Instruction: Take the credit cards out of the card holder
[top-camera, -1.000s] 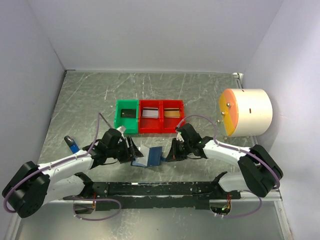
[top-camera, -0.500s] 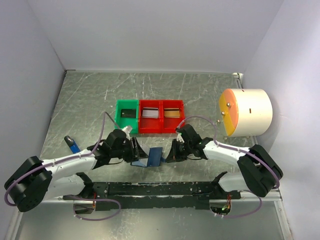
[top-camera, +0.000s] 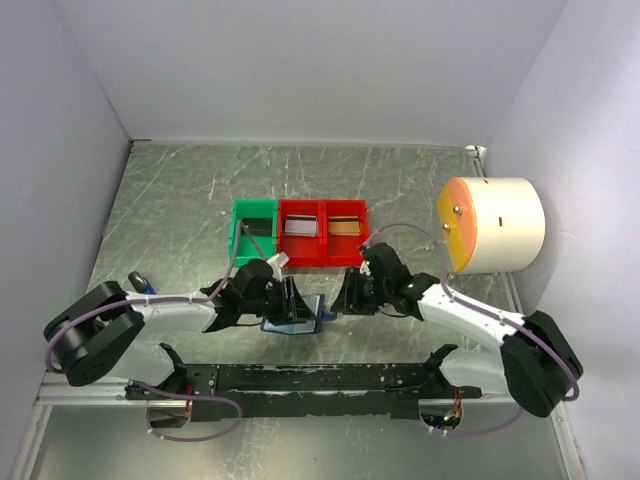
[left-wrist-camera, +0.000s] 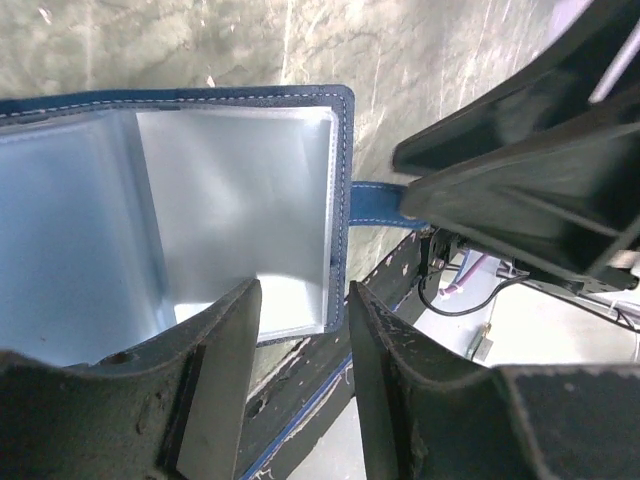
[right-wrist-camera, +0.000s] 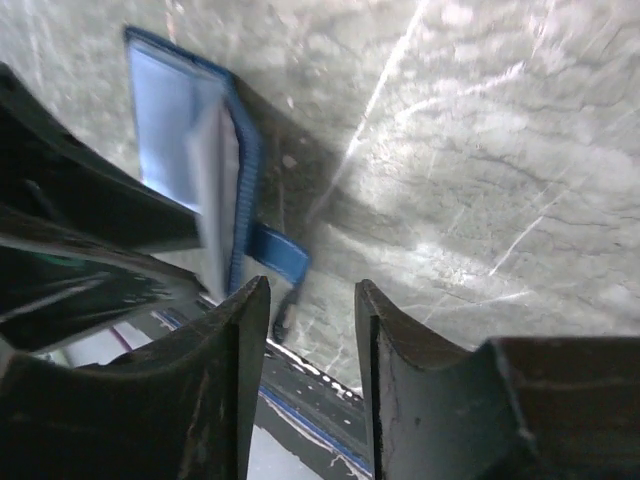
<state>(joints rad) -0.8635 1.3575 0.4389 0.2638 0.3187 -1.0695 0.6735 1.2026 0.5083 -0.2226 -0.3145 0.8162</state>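
A grey table (top-camera: 180, 200) is seen, with a white drum (top-camera: 500, 225) standing at its right. Beyond the arms, a green bin (top-camera: 236, 240) and two red bins (top-camera: 310, 254) are set side by side in a row. One of the cards is laid in each: a dark card (top-camera: 256, 228) in the green bin, and a silvery card (top-camera: 300, 227) and a tan card (top-camera: 344, 227) in the red bins.

The holder (top-camera: 303, 320) is spread open on the table just in front of the bins, between the two claws. In the left wrist view its pale pockets are shown, and no card can be made out in them, though the part behind the fingers is hidden.

The left claw (top-camera: 292, 300) is held low at the holder's edge with its jaws apart, and nothing is clamped. The right claw (top-camera: 342, 296) is held just beside the holder, jaws likewise apart, with only bare table seen between them. The tab (left-wrist-camera: 375, 200) is stuck out toward the right claw.

The removal is judged done or nearly so, and the step in hand is taken to be the gripping of the holder's edge by the left claw. Next, the pockets should be checked. If a card is left, the holder must be pinned by one claw while the card's edge is pinched by the other. If not, both claws should be lifted clear without the tab being snagged.
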